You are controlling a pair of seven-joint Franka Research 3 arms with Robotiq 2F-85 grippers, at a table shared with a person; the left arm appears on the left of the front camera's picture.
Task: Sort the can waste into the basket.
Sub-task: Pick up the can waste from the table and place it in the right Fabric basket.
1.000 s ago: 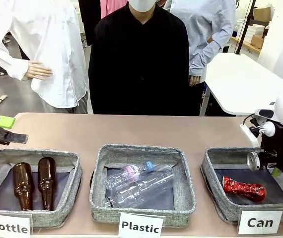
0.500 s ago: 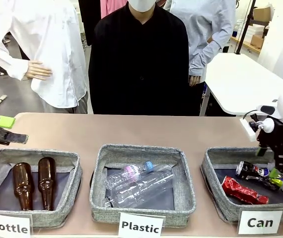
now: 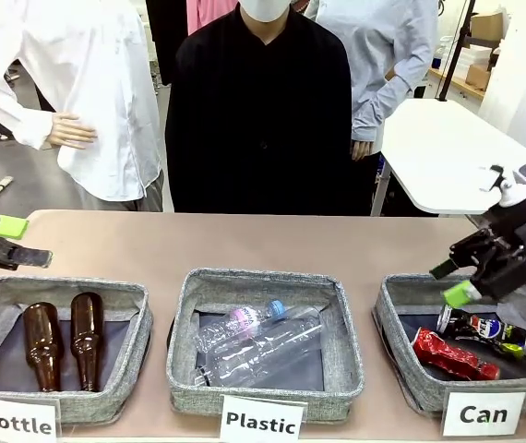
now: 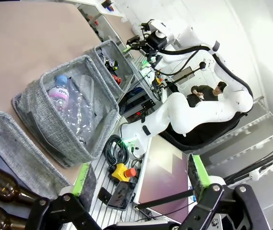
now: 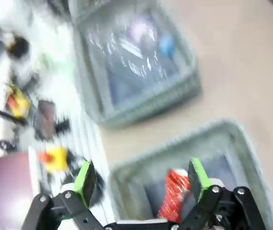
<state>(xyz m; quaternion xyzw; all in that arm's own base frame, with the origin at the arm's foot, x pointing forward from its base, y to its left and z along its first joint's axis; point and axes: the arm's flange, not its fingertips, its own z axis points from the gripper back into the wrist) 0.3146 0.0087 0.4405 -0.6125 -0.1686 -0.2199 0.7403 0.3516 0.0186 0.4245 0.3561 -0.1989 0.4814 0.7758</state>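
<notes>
Both cans, crushed red can (image 3: 455, 355) and black can (image 3: 481, 329), lie in the Can basket (image 3: 398, 325). Right pincer (image 3: 449, 281) spread empty above: lift straight up, clear of the wall. Left pincer (image 3: 9, 242) spread too.

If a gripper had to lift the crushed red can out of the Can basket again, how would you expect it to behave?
The crushed red can is probably light and unlikely to roll, since it is flattened and creased. Its shiny, uneven skin may slip or dent further under the pads. It lies against the black can, which might shift.
</notes>
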